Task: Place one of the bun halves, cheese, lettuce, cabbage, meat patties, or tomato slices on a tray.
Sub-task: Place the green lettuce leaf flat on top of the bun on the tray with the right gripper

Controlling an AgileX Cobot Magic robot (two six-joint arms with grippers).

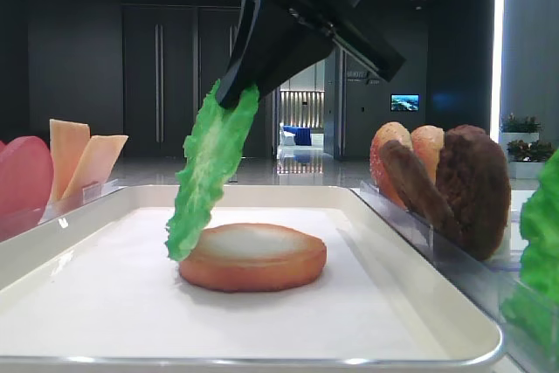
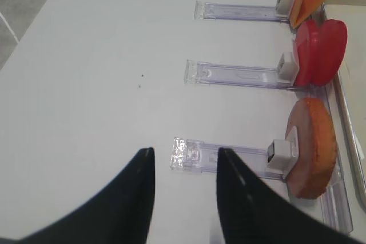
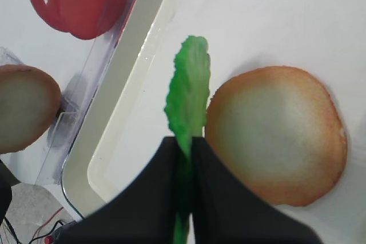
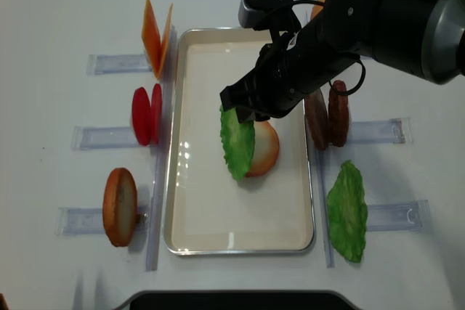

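Note:
My right gripper is shut on the top edge of a bright green lettuce leaf and holds it over the off-white tray. The leaf hangs slanted, its lower end down by the left edge of a bun half that lies pale face up on the tray's paper. In the right wrist view the lettuce sticks out edge-on from the closed jaws beside the bun half. My left gripper is open over the bare table, left of the racks, holding nothing.
Left of the tray, clear racks hold cheese, tomato slices and a bun half. On the right stand meat patties and another lettuce leaf. The tray's raised rim runs close beside the left racks.

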